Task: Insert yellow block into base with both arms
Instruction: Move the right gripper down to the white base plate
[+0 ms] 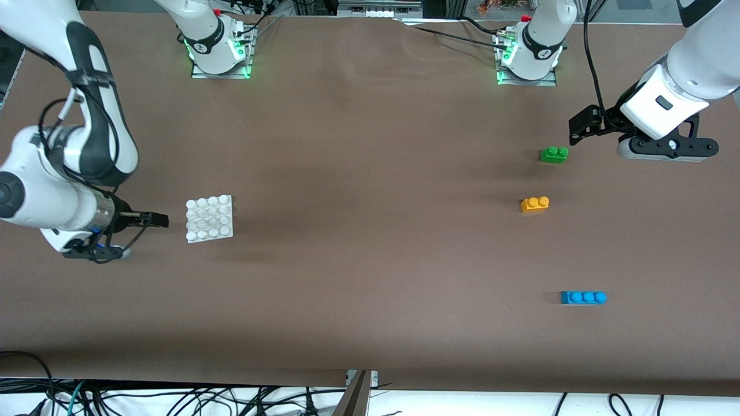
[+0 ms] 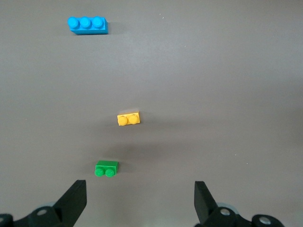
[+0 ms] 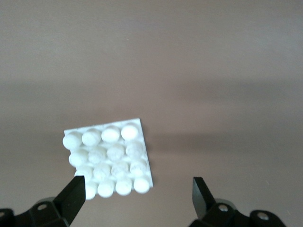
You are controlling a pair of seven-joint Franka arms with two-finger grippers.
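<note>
Green brick nearest the left gripper; both grippers' fingertips cut off, apparently apart.

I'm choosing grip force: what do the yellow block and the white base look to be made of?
The yellow block looks like hard moulded plastic: even orange-yellow colour, crisp edges, two rounded studs, slight sheen. The base also looks like rigid plastic, white and somewhat glossy, with moulded round studs that catch the light. Neither looks soft, though that is judged by appearance only.
</note>
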